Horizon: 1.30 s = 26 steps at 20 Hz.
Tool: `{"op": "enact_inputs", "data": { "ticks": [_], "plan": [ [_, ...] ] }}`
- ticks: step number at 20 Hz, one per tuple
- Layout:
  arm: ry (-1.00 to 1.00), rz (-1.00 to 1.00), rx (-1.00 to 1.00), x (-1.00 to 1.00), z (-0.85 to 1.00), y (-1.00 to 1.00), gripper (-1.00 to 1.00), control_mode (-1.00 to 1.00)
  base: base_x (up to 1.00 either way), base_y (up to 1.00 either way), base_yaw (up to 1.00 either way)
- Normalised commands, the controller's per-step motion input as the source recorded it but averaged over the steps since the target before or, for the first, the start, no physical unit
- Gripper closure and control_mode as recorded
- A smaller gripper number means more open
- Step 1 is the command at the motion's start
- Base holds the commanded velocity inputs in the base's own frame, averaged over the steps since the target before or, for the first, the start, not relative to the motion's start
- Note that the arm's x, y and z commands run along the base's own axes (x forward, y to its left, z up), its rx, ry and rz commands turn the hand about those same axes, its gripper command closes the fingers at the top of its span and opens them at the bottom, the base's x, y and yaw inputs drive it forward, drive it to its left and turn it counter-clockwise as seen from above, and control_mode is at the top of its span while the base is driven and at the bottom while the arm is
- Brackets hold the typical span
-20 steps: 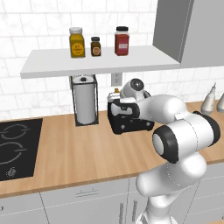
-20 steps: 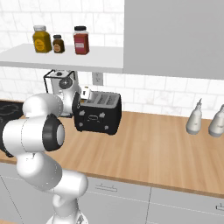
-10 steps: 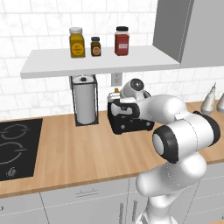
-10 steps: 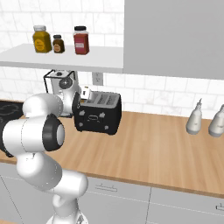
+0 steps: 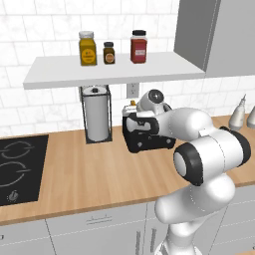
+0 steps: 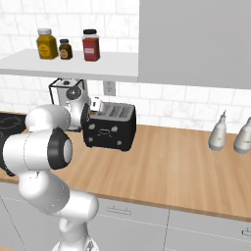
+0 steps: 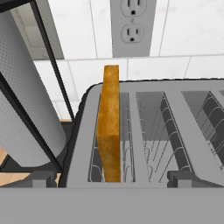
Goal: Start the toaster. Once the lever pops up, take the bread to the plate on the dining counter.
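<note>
Toaster point(image 6: 110, 128) beside paper-towel roll point(image 5: 96, 115)

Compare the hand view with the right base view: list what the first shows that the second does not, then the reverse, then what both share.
Hand view: the wire racks down inside the toaster's slots and the whole golden edge of the bread, standing in the slot nearest the paper-towel roll.

Right base view: three jars on the shelf, two bottles on the counter, the robot arm, the toaster's black front.

Both: the toaster, the paper-towel roll, the wall outlet.
</note>
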Motion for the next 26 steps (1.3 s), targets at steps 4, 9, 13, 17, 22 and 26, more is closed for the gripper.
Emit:
{"op": "enact_inputs", "data": {
  "ticks": [4, 9, 13, 17, 22, 26],
  "plan": [
    [0.00, 0.00, 0.00, 0.00, 0.00, 0.00, -1.00, -1.00, 0.00, 0.00, 0.00],
    [0.00, 0.00, 0.00, 0.00, 0.00, 0.00, -1.00, -1.00, 0.00, 0.00, 0.00],
    [0.00, 0.00, 0.00, 0.00, 0.00, 0.00, -1.00, -1.00, 0.00, 0.00, 0.00],
    [0.00, 0.00, 0.00, 0.04, 0.00, 0.00, -1.00, -1.00, 0.00, 0.00, 0.00],
    [0.00, 0.00, 0.00, 0.11, 0.00, 0.00, -1.00, -1.00, 0.00, 0.00, 0.00],
    [0.00, 0.00, 0.00, 0.11, 0.00, 0.00, -1.00, -1.00, 0.00, 0.00, 0.00]
  ]
}}
